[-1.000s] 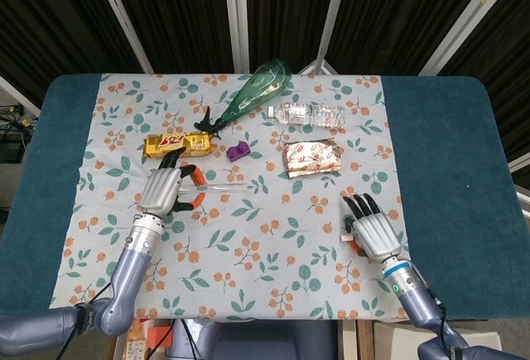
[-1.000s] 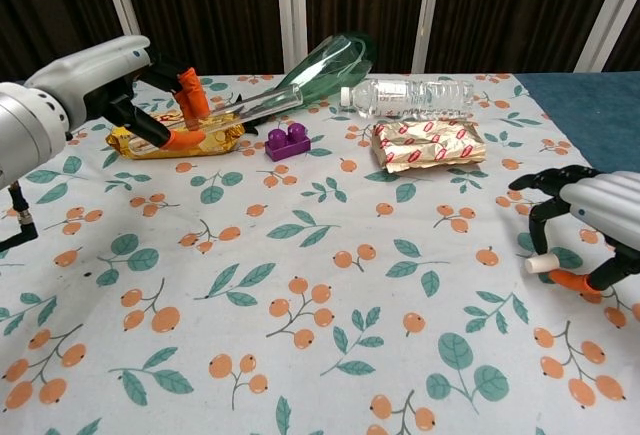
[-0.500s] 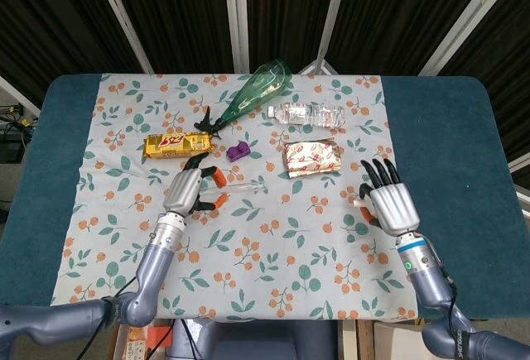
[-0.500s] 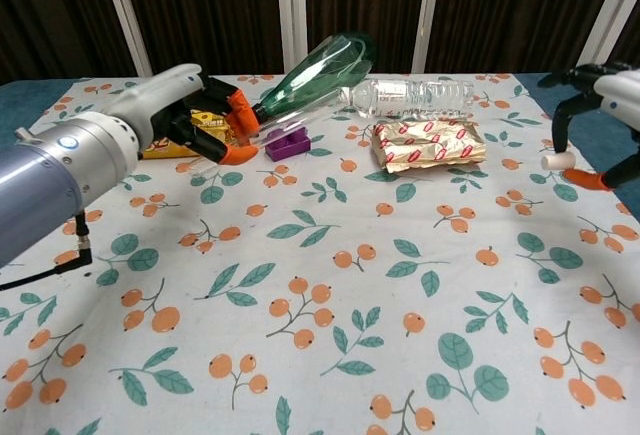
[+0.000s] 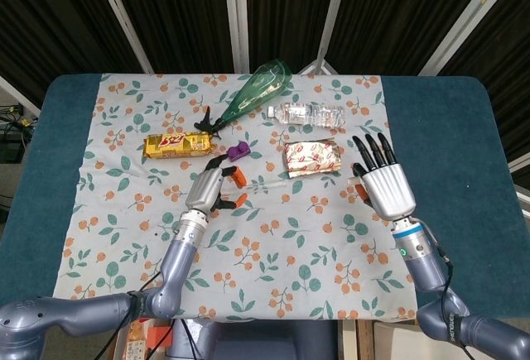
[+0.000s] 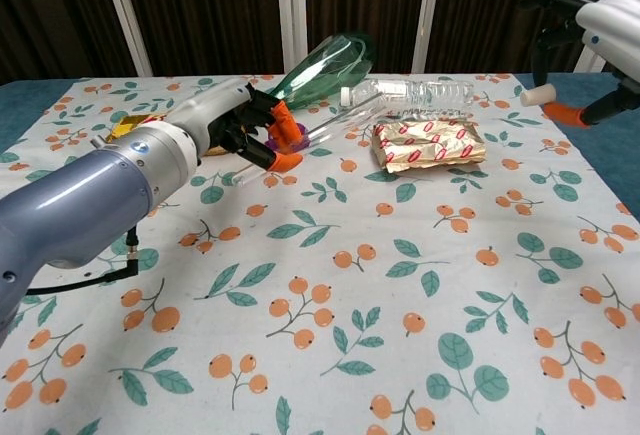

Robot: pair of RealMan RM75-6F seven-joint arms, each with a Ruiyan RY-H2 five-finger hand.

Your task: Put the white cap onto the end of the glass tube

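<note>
While the yellow snack pack [image 5: 176, 143] lies flat at the far left of the flowered tablecloth [image 5: 273, 252], the left hand [image 5: 209, 188] has swung inward from beside it over the last second and now holds the glass tube [image 6: 345, 121] off the table near the purple brick [image 5: 239, 151], fingers curled around one end so the clear, thin rod points rightward toward the foil packet [image 5: 311, 158]. Behind lie a green bottle [image 5: 255, 91] and a clear water bottle [image 5: 306, 114], both on their sides. Further right, the right hand [image 5: 382, 184] has risen from the table's near edge and pinches the white cap [image 6: 538, 94], a small matte plug, between its orange-tipped thumb and a finger. Both pieces are now airborne but well apart, so closing and aligning them seems to be what is left.
</note>
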